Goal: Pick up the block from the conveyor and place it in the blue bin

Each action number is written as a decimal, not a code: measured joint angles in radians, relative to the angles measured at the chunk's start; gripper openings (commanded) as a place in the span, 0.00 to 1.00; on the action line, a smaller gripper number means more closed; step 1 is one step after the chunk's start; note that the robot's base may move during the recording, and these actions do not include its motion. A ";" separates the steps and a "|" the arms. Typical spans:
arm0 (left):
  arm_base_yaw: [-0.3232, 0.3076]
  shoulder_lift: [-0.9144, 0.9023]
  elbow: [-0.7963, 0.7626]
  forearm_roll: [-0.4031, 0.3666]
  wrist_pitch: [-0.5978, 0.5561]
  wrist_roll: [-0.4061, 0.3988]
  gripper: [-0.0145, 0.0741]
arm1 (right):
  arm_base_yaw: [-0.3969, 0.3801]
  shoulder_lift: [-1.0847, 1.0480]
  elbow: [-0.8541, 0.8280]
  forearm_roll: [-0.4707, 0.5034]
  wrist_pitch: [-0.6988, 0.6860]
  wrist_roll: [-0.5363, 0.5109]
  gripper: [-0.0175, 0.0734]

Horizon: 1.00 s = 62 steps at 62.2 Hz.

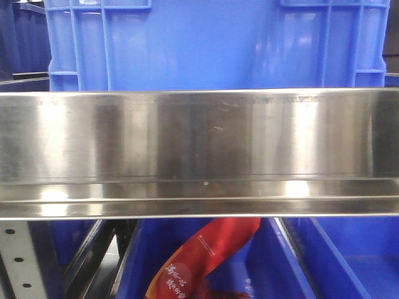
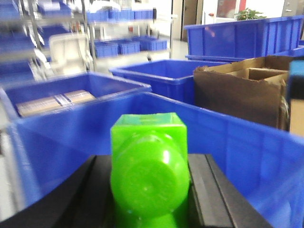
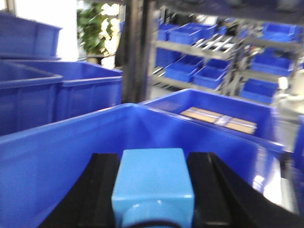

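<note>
The left pincer (image 2: 149, 190) is clamped on the green block (image 2: 148, 166) just above the blue bin's (image 2: 247, 147) rim, so carrying is nearly done and release comes next, while the right pincer (image 3: 153, 190) grips a light-blue block (image 3: 153, 183), seemingly over another bin (image 3: 57, 156).

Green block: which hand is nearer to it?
Left. The left hand is shut on the green block over a blue bin. The right hand grips a light blue block instead.
</note>
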 measured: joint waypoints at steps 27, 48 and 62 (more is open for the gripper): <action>-0.008 0.271 -0.173 -0.074 0.059 0.000 0.44 | 0.004 0.186 -0.070 0.122 -0.002 -0.002 0.52; -0.008 0.278 -0.173 -0.076 0.058 0.000 0.58 | 0.004 0.195 -0.072 0.126 -0.002 -0.002 0.48; -0.008 0.262 -0.175 -0.059 0.035 0.000 0.06 | 0.004 0.195 -0.072 0.126 -0.002 -0.002 0.00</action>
